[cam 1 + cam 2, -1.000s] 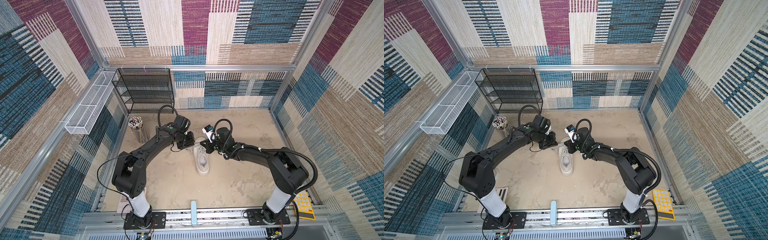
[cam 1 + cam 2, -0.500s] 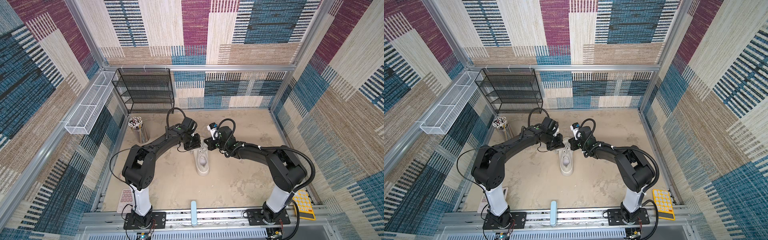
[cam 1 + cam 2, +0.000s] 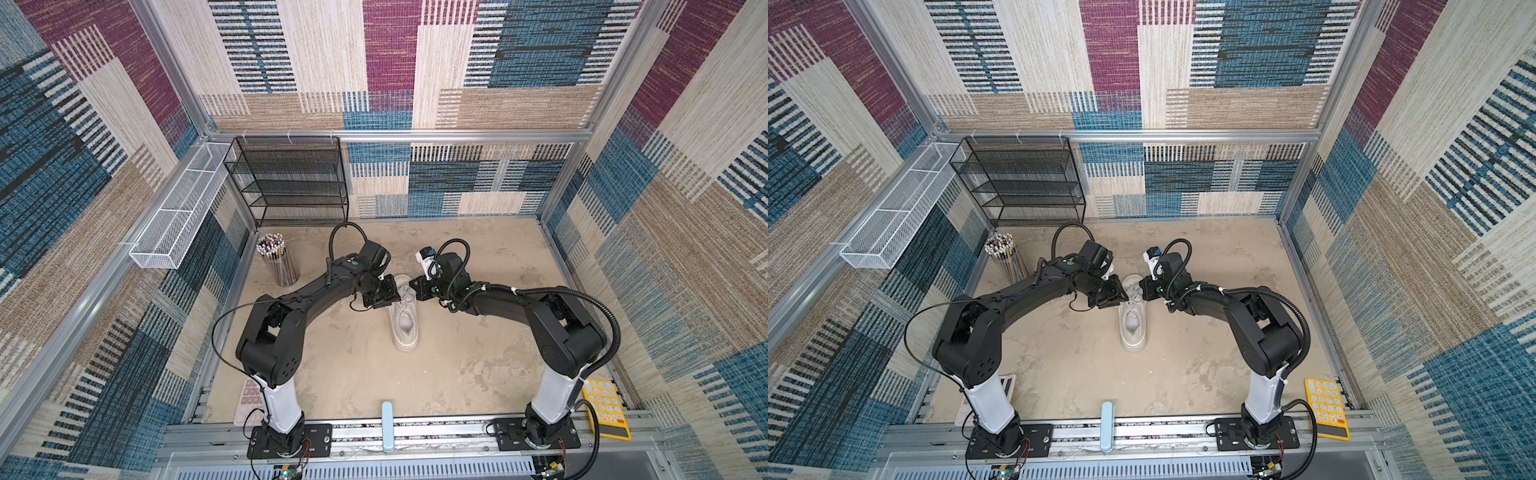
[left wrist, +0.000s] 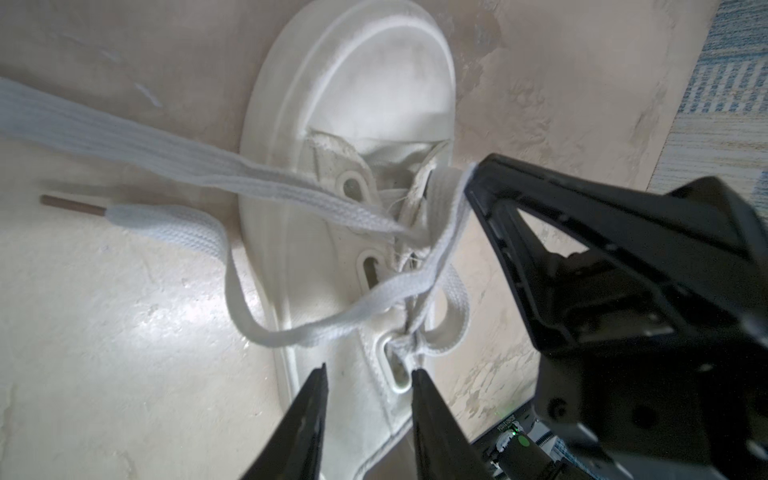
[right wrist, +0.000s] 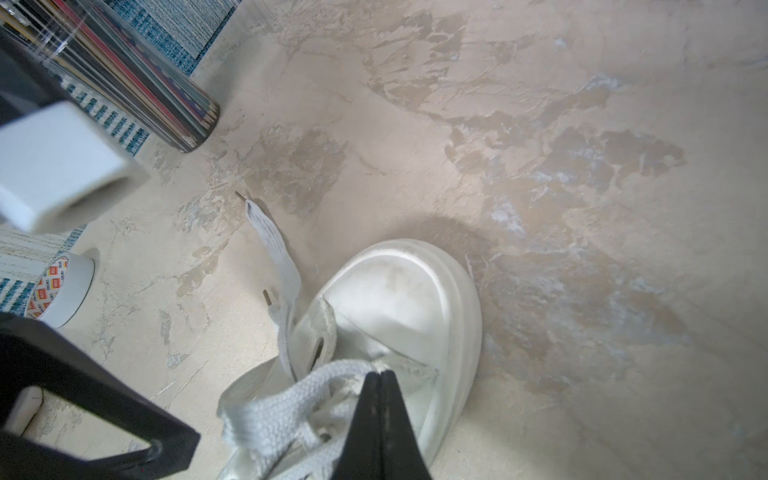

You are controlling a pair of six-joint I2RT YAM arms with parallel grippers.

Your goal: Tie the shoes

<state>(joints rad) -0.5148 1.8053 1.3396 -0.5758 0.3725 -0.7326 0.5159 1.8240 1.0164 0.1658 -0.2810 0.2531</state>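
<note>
I am hanging my left gripper (image 4: 368, 370) half open and empty over the white thick-soled sneaker (image 3: 405, 322) near a top view's middle, while my right gripper (image 5: 380, 376) is pinching its flat white lace (image 4: 166, 153) tight, so a hard tug is risking pulling it all loose.

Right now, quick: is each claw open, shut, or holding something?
Left gripper: open, holding nothing.
Right gripper: shut on a lace.

In a top view, a black mesh rack (image 3: 291, 178) stands upper centre-left, with a white wire basket (image 3: 178, 220) to its left and a pencil cup (image 3: 278, 262) below. A yellow calculator (image 3: 604, 409) lies lower right. In the right wrist view, a tape roll (image 5: 62, 291) sits at the left edge.
</note>
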